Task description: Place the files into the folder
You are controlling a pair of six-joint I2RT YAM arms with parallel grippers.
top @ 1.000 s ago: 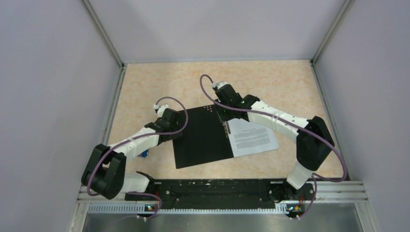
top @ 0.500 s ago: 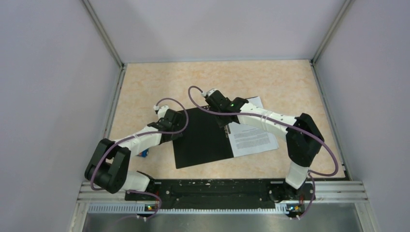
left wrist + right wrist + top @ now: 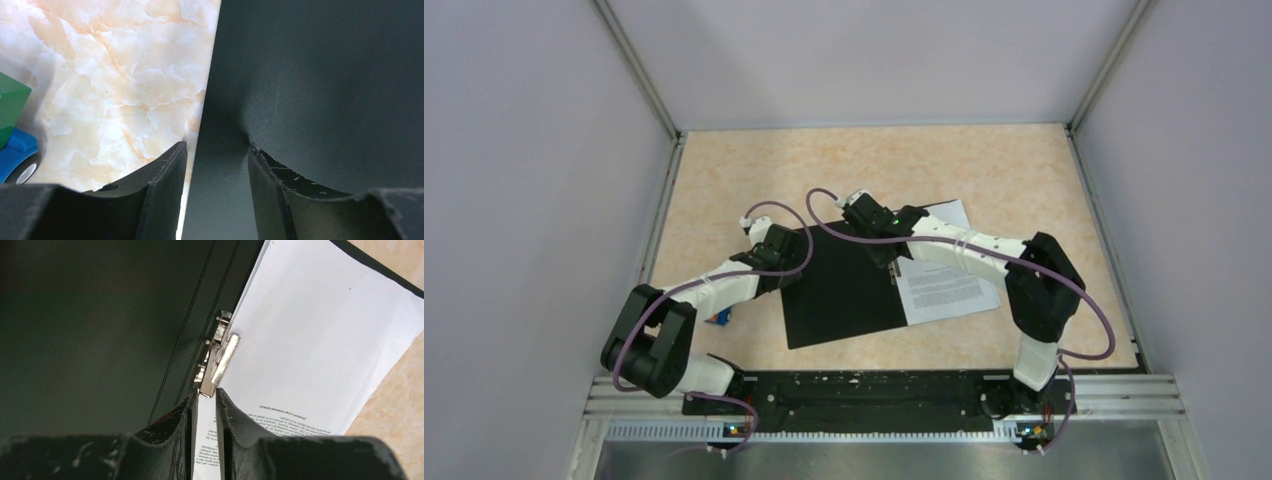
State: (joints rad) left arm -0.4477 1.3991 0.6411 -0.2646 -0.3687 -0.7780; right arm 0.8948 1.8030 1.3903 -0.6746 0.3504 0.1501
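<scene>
- Movement over the last second was all in the right arm. It had moved slightly nearer along the spine of the folder (image 3: 844,290), and its fingers had drawn in from a wider gap to a thin slit.
- The right tool (image 3: 205,401) sat with its tips right at the near end of the metal clip (image 3: 220,357). I could not tell whether they pinched it or only touched it.
- The files (image 3: 320,340) lay on the right half of the opened folder, their inner edge against the clip.
- To my eye that meant the sheets were already in place and the clip was being worked. The cover was not yet closed.
- The left tool (image 3: 216,161) had barely stirred. Its fingers stood apart across the folder's left edge, one over the worktop (image 3: 754,170) and the other on the black inside, clamping nothing.
- Only the overhead view gave the whole layout, including a far sheet corner sticking out askew behind the right arm, but both tools' fingertips were lost in it.
- Only the right wrist view showed the clip up close and the slit between the fingers.
- Only the left wrist view showed how that tool straddled the cover edge, and it gave a close look at a small blue and green object (image 3: 15,125) off to its side.
</scene>
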